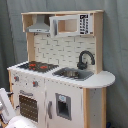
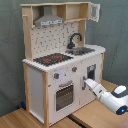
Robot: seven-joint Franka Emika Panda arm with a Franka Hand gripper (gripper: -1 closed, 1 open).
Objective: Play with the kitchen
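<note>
You cannot make out the end effector [image 2: 87, 83] fingers in the second exterior view. In the first exterior view, the picture's bottom-left corner cuts off the arm [image 1: 12, 117], and the bottom edge crops the kitchen [image 1: 70, 102].

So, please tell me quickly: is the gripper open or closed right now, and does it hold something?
Gripper: open; in the second exterior view its tip is close to the kitchen front, nothing visibly held.

Both exterior views are evenly lit by soft, diffuse light, moderately bright, with no glare. Faint shading sits under the grey hood [image 1: 39, 25] and beneath the upper shelf. Everything looks soft and slightly blurred, edges smeared, fine detail on the knobs [image 2: 56, 76] lost.
</note>
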